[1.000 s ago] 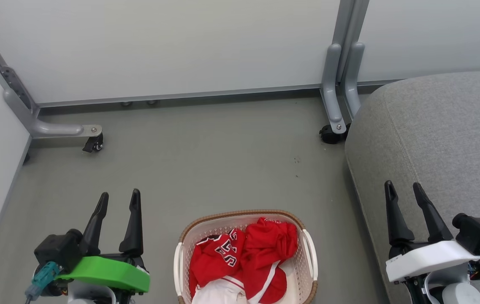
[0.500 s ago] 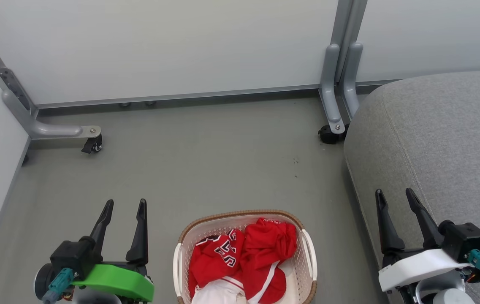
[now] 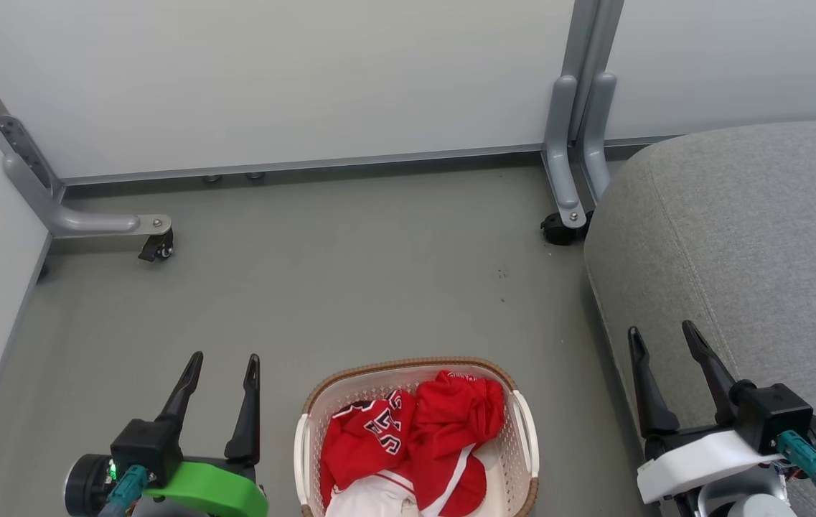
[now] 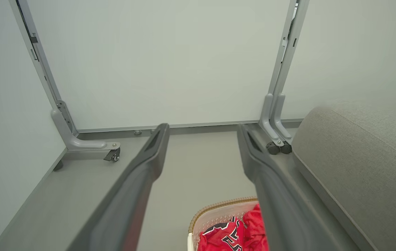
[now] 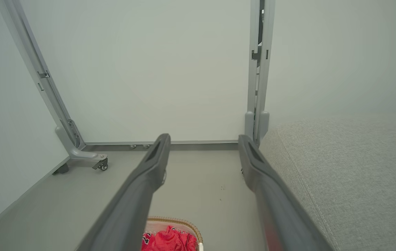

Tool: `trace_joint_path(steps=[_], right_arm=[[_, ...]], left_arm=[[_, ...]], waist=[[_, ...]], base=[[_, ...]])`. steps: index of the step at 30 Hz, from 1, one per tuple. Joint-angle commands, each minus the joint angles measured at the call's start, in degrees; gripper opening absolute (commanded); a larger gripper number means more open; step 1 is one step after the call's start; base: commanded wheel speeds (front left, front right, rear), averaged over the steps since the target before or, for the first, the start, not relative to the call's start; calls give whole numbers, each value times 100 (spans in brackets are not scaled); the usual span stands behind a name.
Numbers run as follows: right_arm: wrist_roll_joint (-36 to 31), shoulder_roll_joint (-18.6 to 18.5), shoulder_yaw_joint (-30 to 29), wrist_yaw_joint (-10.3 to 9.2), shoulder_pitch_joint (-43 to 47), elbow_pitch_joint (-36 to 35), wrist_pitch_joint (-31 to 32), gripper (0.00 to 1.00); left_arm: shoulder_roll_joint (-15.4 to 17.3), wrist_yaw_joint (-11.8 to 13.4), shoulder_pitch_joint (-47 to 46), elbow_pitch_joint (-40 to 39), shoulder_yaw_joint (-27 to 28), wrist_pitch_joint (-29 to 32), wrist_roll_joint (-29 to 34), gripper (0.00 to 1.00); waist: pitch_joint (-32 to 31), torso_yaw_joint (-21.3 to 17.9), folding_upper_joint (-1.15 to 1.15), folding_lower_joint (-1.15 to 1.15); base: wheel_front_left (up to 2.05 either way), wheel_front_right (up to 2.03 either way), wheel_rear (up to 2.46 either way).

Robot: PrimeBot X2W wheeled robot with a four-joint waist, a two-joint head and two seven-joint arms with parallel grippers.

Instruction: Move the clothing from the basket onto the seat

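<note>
Red clothing (image 3: 422,438) with white stripes and lettering lies piled in the cream basket (image 3: 528,431) with a brown rim, on the floor at the bottom centre of the head view. The clothing (image 4: 234,235) and the basket (image 4: 215,209) also show low in the left wrist view, and the clothing (image 5: 170,242) low in the right wrist view. The grey seat (image 3: 752,237) fills the right side. My left gripper (image 3: 225,359) is open to the basket's left, with nothing in it. My right gripper (image 3: 659,332) is open at the seat's left edge, to the basket's right.
White partition panels close off the back and left. Their grey feet on castors stand on the floor at back left (image 3: 156,248) and by the seat's corner (image 3: 558,231). Grey floor (image 3: 350,273) stretches between the basket and the panels.
Both grippers have drawn back toward the bottom of the head view and slightly inward toward the basket. They stay open. Basket and clothing have not moved.
</note>
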Motion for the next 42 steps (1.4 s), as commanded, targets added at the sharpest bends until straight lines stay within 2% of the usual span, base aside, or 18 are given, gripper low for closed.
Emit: trace_joint_path(steps=[1, 17, 25, 42], right_arm=[[-129, 10, 11, 2, 67, -30, -50, 100], [-586, 45, 16, 1, 151, -43, -109, 100], [-480, 56, -3, 1, 130, -3, -92, 100], [-433, 69, -21, 1, -23, -133, -38, 100]], left_arm=[[18, -18, 47, 8, 10, -56, 104, 100], [-76, -20, 119, 221, 130, -211, 654, 100], [-134, -20, 87, 285, 241, -204, 438, 100], [-180, -20, -138, 213, 208, -204, 445, 100]], waist=[[1, 2, 0, 0], [1, -17, 0, 0], [15, -8, 0, 0], [251, 11, 0, 0]], base=[[0, 0, 0], [0, 0, 0], [0, 0, 0], [0, 0, 0]])
